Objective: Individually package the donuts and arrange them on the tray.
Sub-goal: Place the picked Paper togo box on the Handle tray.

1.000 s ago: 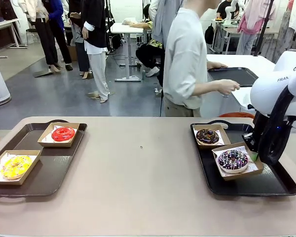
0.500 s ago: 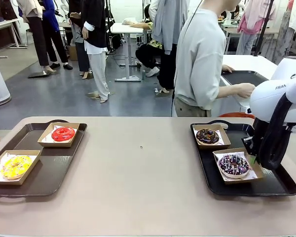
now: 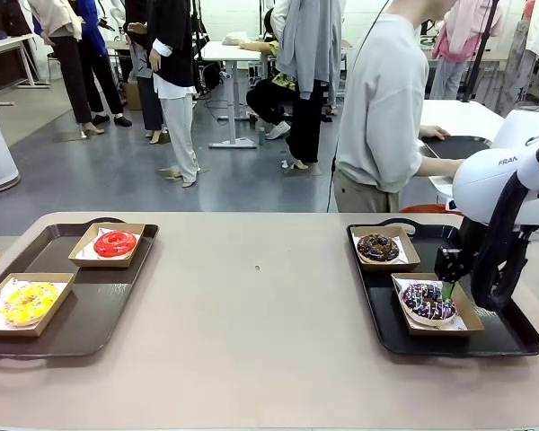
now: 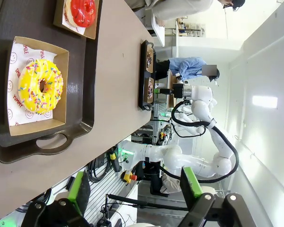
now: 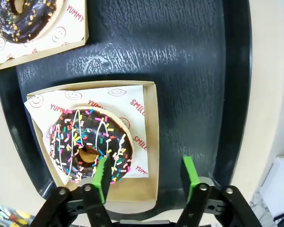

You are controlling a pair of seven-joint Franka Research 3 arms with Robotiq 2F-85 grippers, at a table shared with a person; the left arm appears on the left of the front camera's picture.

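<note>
On the right tray [image 3: 512, 337] a purple sprinkled donut [image 3: 428, 301] lies in a cardboard box [image 3: 469, 321], flat on the tray. My right gripper [image 3: 450, 285] hovers open just over that box's right edge, holding nothing. In the right wrist view the box wall [image 5: 154, 142] runs between the green pads [image 5: 188, 171] of my right gripper [image 5: 145, 176], beside the donut [image 5: 89, 144]. A chocolate donut [image 3: 377, 247] is boxed behind it. The left tray [image 3: 90, 319] holds a red donut [image 3: 115, 242] and a yellow donut [image 3: 27, 302], each in a box. My left gripper [image 4: 135, 189] stands open off beside the left tray.
A person in a grey top [image 3: 391, 108] stands at the far side of the table, turned toward another table with a dark tray [image 3: 454, 145]. Other people stand farther back. The tan tabletop [image 3: 260, 305] stretches between the two trays.
My right gripper has opened and let go of the purple donut's box, which now rests flat and nearer the tray's front. The person has stepped to the right.
</note>
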